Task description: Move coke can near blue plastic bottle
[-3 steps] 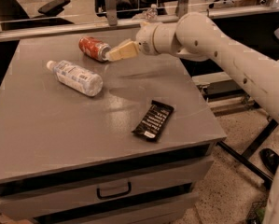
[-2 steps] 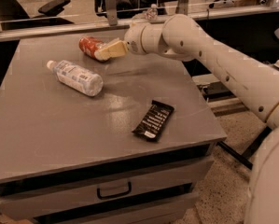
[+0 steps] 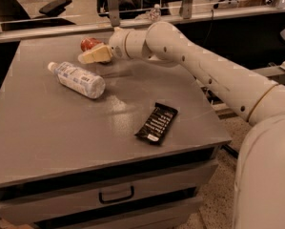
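The coke can (image 3: pixel 88 43) lies on its side at the back of the grey table (image 3: pixel 46 137); only its red end shows behind my gripper. My gripper (image 3: pixel 93 56) is right at the can, in front of it and covering most of it. The blue plastic bottle (image 3: pixel 78 79) lies on its side a short way in front of the can and gripper, with its white cap pointing back left. The bottle is apart from the gripper.
A black snack bar (image 3: pixel 156 123) lies on the table's right front part. The table has a drawer with a handle (image 3: pixel 116 194) below its front edge. A rail with posts (image 3: pixel 112 6) runs behind the table, with an office chair (image 3: pixel 54 6) beyond.
My gripper has moved left along the back of the table and now covers most of the can. The bottle and the snack bar have not moved.
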Controlling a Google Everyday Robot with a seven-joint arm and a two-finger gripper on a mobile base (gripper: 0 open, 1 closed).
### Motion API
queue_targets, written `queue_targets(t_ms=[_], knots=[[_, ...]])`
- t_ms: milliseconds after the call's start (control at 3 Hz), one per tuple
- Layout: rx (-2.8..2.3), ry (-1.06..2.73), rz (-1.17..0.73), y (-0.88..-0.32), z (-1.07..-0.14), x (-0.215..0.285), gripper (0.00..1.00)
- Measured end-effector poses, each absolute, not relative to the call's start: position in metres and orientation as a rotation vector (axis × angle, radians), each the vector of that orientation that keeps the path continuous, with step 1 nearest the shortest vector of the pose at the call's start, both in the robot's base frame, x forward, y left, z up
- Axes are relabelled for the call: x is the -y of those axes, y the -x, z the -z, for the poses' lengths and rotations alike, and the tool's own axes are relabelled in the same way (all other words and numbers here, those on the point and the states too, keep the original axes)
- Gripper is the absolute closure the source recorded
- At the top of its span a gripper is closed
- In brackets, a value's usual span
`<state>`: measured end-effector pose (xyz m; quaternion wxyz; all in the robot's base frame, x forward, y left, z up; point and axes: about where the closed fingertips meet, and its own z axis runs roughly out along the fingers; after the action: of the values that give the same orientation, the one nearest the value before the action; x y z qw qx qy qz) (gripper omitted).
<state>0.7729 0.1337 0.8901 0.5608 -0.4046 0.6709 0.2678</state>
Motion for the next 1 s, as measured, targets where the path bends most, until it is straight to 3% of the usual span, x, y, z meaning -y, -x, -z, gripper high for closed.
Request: queue_targets(t_ms=[667,1000], knots=[[-1.621,0.928,-0.626,-0.776,-0.872,-0.138,0.0],[-1.632,0.916,-0.615,-0.778,-0.865,-0.131,0.16]])
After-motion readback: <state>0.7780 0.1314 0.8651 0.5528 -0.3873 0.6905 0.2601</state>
